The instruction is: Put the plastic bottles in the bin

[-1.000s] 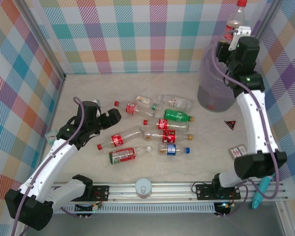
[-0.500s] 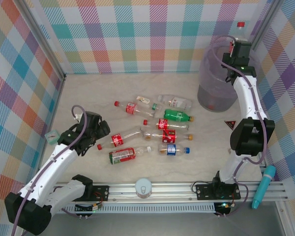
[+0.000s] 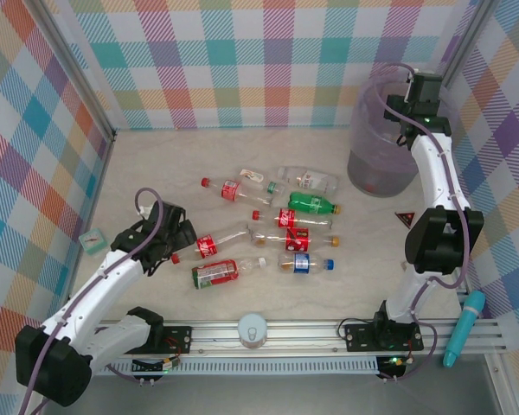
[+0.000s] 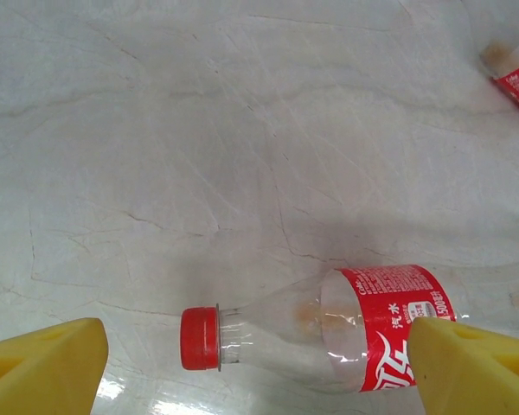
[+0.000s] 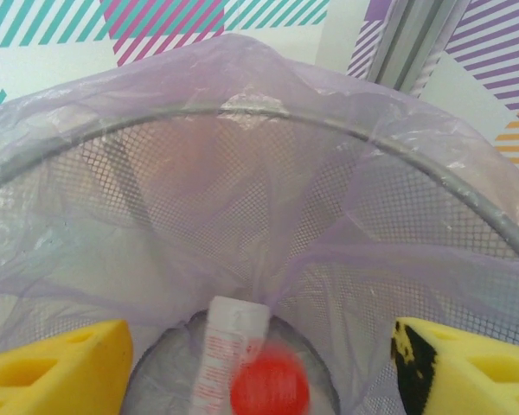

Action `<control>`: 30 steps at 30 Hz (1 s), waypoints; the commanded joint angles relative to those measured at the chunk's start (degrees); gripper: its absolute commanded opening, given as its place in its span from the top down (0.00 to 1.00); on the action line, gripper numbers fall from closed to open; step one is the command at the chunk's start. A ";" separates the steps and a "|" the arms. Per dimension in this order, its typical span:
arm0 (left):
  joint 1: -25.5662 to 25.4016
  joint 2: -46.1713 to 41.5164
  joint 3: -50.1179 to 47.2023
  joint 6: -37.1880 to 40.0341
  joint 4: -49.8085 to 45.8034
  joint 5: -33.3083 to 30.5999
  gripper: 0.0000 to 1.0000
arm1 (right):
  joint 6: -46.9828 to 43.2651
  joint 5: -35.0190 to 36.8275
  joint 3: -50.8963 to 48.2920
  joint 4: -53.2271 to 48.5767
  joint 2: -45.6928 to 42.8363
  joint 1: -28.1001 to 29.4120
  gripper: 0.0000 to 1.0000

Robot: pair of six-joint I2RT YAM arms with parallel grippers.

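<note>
Bare table [image 4: 199, 130] surrounds the bottle [image 4: 329, 333]; bin [image 5: 242, 156] stands open.

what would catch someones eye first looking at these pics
A scatter of plastic bottles lies in the middle of the table, with the purple-lined bin at the far right. Inside it, seen between the open right fingers, is a blurred red-capped bottle. The open left fingers are well above another bottle.

Centre of the table [image 3: 156, 164]: plastic bottles [image 3: 287, 218] are laid on their sides in a loose cluster. Far right, behind the cluster: the bin [image 3: 376, 169] is stood upright, with one bottle [image 5: 233, 346] contained in it. Left edge, well apart from the cluster: a small cube [image 3: 92, 239] is placed.
</note>
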 commanded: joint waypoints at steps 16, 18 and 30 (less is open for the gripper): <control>-13.34 22.36 16.09 31.71 4.59 6.89 0.11 | 16.55 -25.66 -10.25 -14.34 -28.82 -0.23 0.03; -13.55 24.76 17.71 34.25 3.95 6.45 0.12 | 18.71 -30.24 -15.43 -14.13 -33.28 -0.25 0.03; -13.64 35.55 22.56 41.89 4.77 13.47 0.17 | 21.22 -40.14 -33.39 -20.50 -50.48 -0.23 0.03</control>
